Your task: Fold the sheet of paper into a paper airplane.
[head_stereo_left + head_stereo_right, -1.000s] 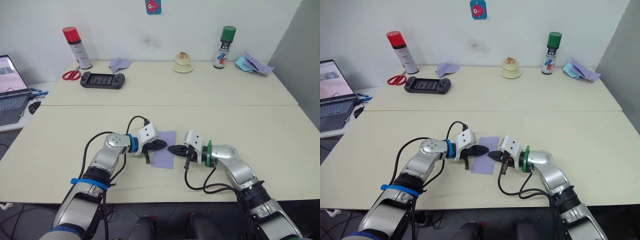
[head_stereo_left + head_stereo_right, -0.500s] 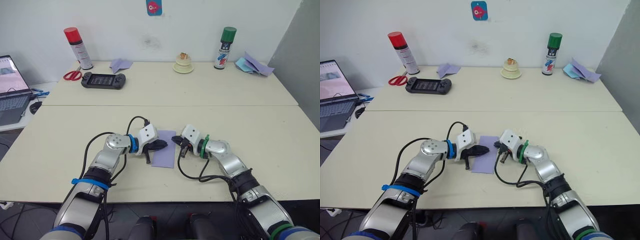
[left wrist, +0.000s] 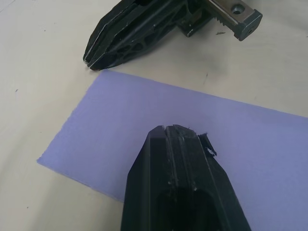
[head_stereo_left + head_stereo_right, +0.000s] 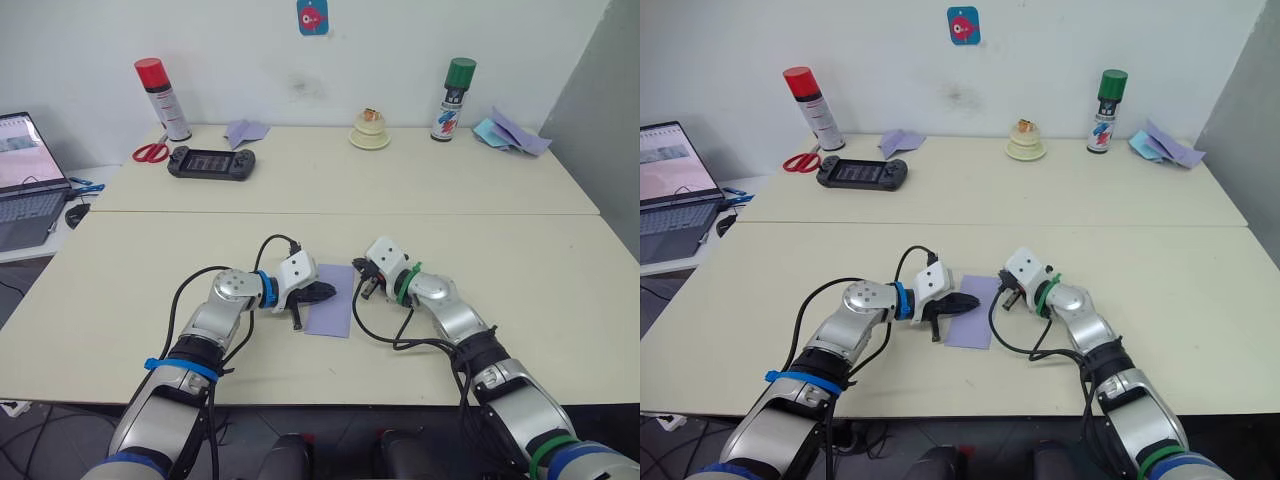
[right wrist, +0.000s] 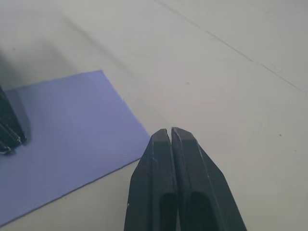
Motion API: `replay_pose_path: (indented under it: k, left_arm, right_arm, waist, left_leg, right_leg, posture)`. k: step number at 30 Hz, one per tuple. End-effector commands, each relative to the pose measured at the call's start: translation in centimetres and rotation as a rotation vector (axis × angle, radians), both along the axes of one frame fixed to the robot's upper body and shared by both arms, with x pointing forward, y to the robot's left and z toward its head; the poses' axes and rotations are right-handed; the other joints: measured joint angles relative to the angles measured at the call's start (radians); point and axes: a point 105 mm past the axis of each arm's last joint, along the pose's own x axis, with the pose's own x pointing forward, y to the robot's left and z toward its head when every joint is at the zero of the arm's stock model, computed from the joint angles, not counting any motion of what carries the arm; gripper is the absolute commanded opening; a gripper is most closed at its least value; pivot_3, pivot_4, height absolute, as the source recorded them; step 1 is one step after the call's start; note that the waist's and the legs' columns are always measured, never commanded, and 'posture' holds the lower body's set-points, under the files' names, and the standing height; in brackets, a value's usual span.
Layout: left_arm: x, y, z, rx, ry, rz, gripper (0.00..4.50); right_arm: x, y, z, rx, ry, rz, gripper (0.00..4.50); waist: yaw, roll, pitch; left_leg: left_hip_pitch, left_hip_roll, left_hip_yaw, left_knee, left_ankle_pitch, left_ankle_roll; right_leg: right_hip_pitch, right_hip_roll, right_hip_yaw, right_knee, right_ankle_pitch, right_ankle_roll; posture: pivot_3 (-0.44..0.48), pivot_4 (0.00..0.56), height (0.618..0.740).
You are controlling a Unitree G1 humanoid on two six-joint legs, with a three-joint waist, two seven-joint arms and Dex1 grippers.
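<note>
Left eye view shows the flat lavender rectangular sheet of paper (image 4: pixel 331 304) on the near cream table (image 4: pixel 120 270), the left gripper (image 4: pixel 322 291) pressed closed onto it, and the right gripper (image 4: pixel 357 275), fingers together, just beside its far right corner.

Left pincer (image 3: pixel 180 132), closed, presses the sheet of paper (image 3: pixel 120 130); right pincer (image 3: pixel 96 60) just beside.

the two eye views look forward and down from the head, far enough to take in both tables. each wrist view sits low and close, looking along its own fingers. all four share the sheet of paper (image 4: pixel 331 310).
</note>
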Motion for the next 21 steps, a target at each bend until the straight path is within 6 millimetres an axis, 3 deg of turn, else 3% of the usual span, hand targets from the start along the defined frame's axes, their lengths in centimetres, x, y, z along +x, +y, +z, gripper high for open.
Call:
replay_pose_path:
  k: [1, 5, 9, 14, 17, 21]
  left_arm:
    - [-1.3, 0.9, -3.2, 0.085, 0.105, 0.005, 0.0]
    - [-1.3, 0.8, -3.2, 0.083, 0.106, 0.004, 0.0]
    - [-1.3, 0.7, -3.2, 0.083, 0.107, 0.001, 0.0]
    - [-1.3, 0.5, -3.1, 0.076, 0.105, -0.002, 0.0]
    - [-0.9, 0.2, -1.6, 0.024, 0.078, 0.006, 0.0]
    - [-0.7, -0.2, 2.5, -0.063, 0.005, -0.014, 0.0]
  right_arm:
    - [-0.7, 0.1, 1.8, 0.092, -0.077, 0.034, 0.1]
    - [-2.2, 0.7, 1.8, 0.098, -0.064, 0.122, 0.1]
    - [-4.5, 1.0, -0.2, 0.032, 0.018, 0.221, 0.1]
    - [-5.5, 1.2, -0.3, 0.03, 0.025, 0.244, 0.1]
    - [-6.1, 1.2, 0.7, 0.024, -0.003, 0.274, 0.1]
    - [-7.0, 0.8, 2.1, -0.035, -0.024, 0.313, 0.1]
  waist:
    - [0.0, 0.0, 0.0]
    - [0.001, 0.001, 0.001]
    - [0.004, 0.001, 0.001]
    - [0.006, 0.001, 0.001]
    - [0.007, 0.001, 0.002]
    - [0.007, 0.002, 0.004]
  left_leg:
    - [0.0, 0.0, 0.0, 0.0, 0.0, 0.0]
    - [0.0, 0.0, 0.0, -0.001, 0.0, 0.0]
    - [-0.001, 0.0, 0.0, -0.001, 0.0, 0.0]
    - [-0.001, 0.001, 0.0, -0.001, 0.0, 0.0]
    - [-0.002, 0.0, 0.0, -0.002, 0.0, 0.0]
    - [-0.011, 0.0, -0.001, -0.001, 0.0, 0.0]
  right_leg:
    - [0.0, 0.0, 0.0, -0.001, 0.0, 0.0]
    - [-0.001, 0.0, 0.0, -0.001, 0.0, 0.0]
    - [-0.001, 0.0, 0.0, -0.002, 0.0, 0.0]
    - [0.0, 0.0, 0.0, -0.005, 0.0, 0.0]
    - [0.0, 0.0, 0.0, -0.006, 0.0, 0.0]
    - [-0.008, 0.0, 0.0, -0.006, 0.0, 0.0]
  posture:
    - [0.0, 0.15, 0.722]
    - [0.0, 0.15, 0.722]
    - [0.0, 0.15, 0.722]
    - [0.0, 0.15, 0.722]
    - [0.0, 0.15, 0.722]
    - [0.0, 0.15, 0.722]
